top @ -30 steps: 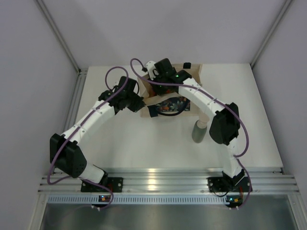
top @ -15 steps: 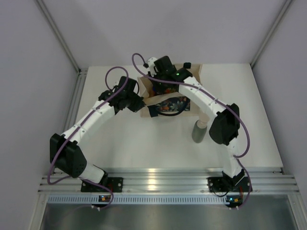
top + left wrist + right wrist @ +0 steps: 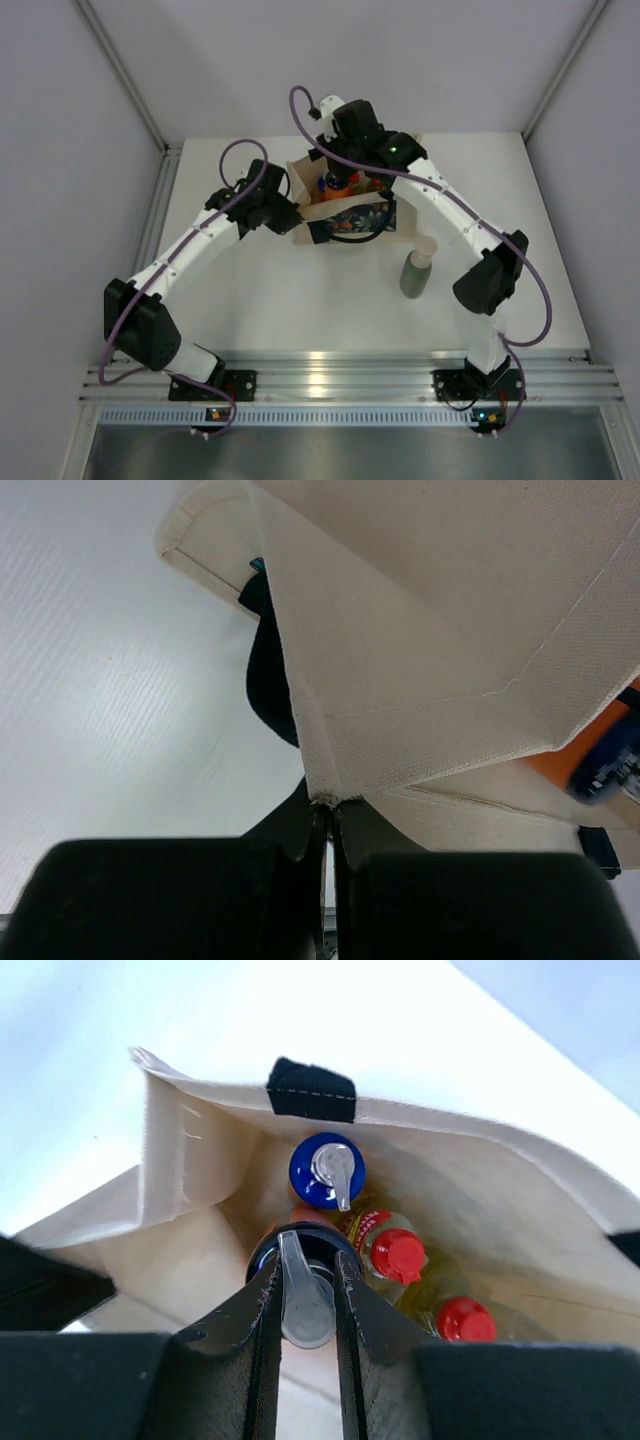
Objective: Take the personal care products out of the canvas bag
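The canvas bag point(image 3: 350, 215) stands at the table's far middle, floral panel facing front. My left gripper point(image 3: 296, 218) is shut on its left top edge; the left wrist view shows the jaws point(image 3: 325, 805) pinching the canvas seam point(image 3: 400, 750). My right gripper point(image 3: 338, 172) is over the bag mouth, shut on the pump top of an orange bottle point(image 3: 305, 1295), which shows lifted at the opening point(image 3: 333, 185). A second blue-topped bottle point(image 3: 326, 1170) and two red-capped yellow bottles point(image 3: 400, 1255) point(image 3: 465, 1318) remain inside. The grey-green bottle point(image 3: 414, 272) stands on the table. Its pale top is in view.
The table point(image 3: 300, 300) ends at side rails and grey walls. The right arm's forearm point(image 3: 450, 215) spans over the bag's right side, above the grey-green bottle. A black bag handle point(image 3: 265, 670) hangs on the bag's outer face.
My right gripper has risen and shifted back-right with the orange bottle, which now shows at the bag mouth. The right elbow swung outward. The left arm has held still.
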